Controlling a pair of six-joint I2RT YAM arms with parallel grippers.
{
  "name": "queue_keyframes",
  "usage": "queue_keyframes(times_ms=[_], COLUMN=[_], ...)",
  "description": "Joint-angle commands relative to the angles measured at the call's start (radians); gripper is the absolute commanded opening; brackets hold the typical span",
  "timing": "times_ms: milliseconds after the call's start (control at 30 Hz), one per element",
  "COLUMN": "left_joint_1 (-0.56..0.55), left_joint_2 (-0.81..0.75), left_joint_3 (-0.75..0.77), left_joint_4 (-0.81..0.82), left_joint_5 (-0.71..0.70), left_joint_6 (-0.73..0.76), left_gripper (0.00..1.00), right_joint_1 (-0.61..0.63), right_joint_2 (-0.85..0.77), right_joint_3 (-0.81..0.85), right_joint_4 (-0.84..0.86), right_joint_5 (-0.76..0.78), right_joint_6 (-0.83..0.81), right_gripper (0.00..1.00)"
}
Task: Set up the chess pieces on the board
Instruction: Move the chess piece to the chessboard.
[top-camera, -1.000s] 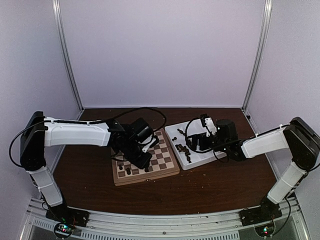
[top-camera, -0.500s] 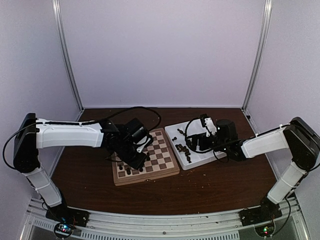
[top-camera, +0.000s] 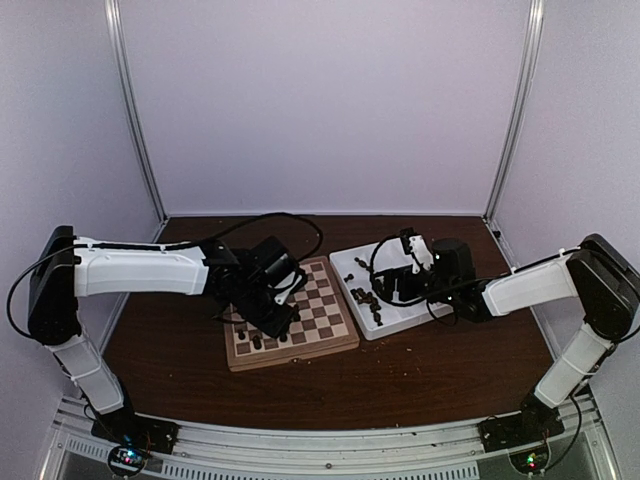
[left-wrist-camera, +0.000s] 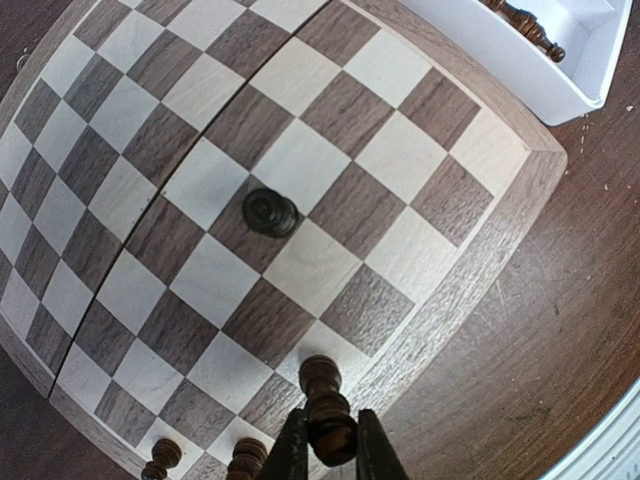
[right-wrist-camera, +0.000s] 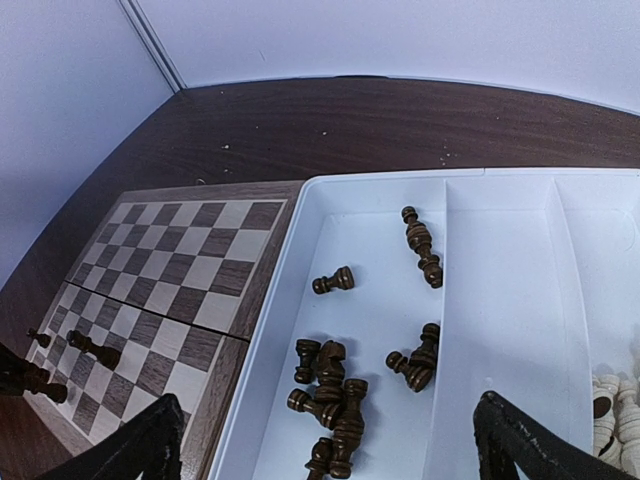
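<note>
— The left gripper (top-camera: 276, 318): what is it doing?

— From above it sits low over the square wooden chessboard with light and dark checks (top-camera: 335, 312), centre-left of the frame. Its grip is too small to read there. The right gripper (top-camera: 386, 285) hangs over the white compartmented plastic tray (top-camera: 405, 320), which lies just right of the board on the dark brown wooden table (top-camera: 430, 385).

— And the left wrist view?

— At bottom centre the jaws are pinched on a small dark brown turned wooden chess piece (left-wrist-camera: 328, 428), over the board's edge row. I cannot tell whether it touches the square. Another dark piece (left-wrist-camera: 160, 455) stands at lower left, and a lone dark piece (left-wrist-camera: 270, 212) stands mid-frame.

— How will it handle?

— Light, stiff and smooth, I'd judge, with a narrow base that tips easily. Take it high on the stem, and let go only once the base sits flat.

— Right wrist view?

— Its fingers are spread wide and hold nothing. Below them, at lower centre, a heap of dark brown pieces (right-wrist-camera: 330, 400) lies toppled in the tray's left compartment. Pale cream pieces (right-wrist-camera: 612, 400) show at the right edge.
</note>
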Motion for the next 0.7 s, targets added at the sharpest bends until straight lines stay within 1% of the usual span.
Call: queue_keyframes(times_ms=[0, 600, 667], left_joint_1=[-0.006, -0.005, -0.005], left_joint_2=[0.014, 0.018, 0.015], left_joint_3=[-0.002, -0.015, -0.018], left_joint_4=[0.047, 0.048, 0.048], left_joint_5=[-0.008, 0.014, 0.012], left_joint_6=[0.005, -0.006, -0.007], left_gripper=[0.13, 0.13, 0.16], right_joint_1=[-0.007, -0.009, -0.009], right_joint_2=[0.008, 0.009, 0.009], right_joint_3=[0.023, 0.022, 0.022], right_joint_4=[-0.001, -0.001, -0.001], right_joint_5=[-0.006, -0.006, -0.007], right_joint_6=[0.007, 0.007, 0.007], right_gripper=[1.0, 1.0, 1.0])
